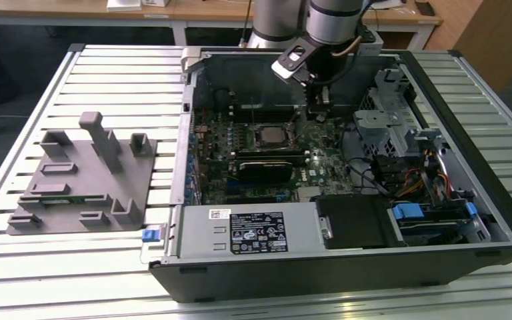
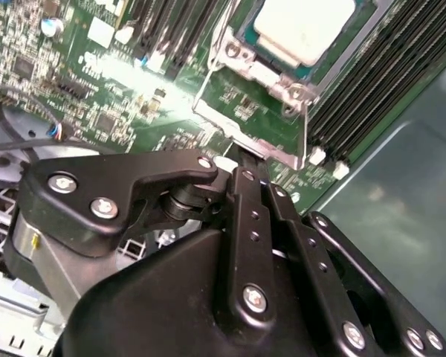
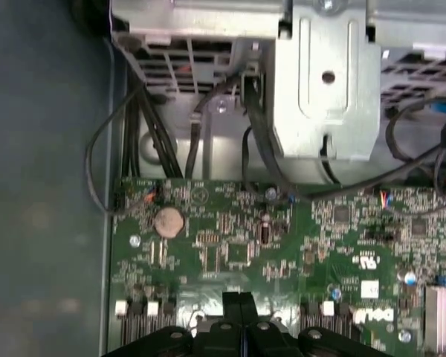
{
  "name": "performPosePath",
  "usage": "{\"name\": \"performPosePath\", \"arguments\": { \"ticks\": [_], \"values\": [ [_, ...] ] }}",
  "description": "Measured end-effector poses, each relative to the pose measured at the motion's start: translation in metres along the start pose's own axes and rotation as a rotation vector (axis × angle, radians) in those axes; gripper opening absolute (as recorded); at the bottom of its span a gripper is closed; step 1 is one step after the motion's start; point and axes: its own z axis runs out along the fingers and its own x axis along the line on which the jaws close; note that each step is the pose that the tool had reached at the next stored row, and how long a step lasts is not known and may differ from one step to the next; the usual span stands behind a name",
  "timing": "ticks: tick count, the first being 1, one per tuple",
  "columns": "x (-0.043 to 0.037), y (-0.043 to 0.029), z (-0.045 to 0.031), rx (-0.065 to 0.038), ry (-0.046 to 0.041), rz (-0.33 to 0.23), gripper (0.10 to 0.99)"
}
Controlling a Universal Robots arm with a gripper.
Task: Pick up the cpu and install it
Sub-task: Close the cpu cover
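Observation:
The cpu, a small square chip with a pale silvery top, lies in the socket on the green motherboard inside the open computer case. In the second wrist view the cpu sits inside the metal socket frame, with a thin lever running along one side. My gripper hangs just to the exterior view's right of the socket and slightly behind it. Its black fingers are shut together with nothing between them. The fingertips hover over the board near the socket's edge.
A grey plastic fixture rests on the slatted table at the exterior view's left. Inside the case are a metal drive cage with cables, a black block in front of the socket, and the power supply at the front.

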Motion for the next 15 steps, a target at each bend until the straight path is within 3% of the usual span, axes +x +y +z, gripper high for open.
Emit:
{"name": "performPosePath", "arguments": {
  "ticks": [6,15],
  "values": [
    [0.0002,-0.0167,-0.0004,0.000,0.0005,0.000,0.122],
    [0.0005,-0.0483,0.0014,0.000,0.0004,0.000,0.122]
  ]
}}
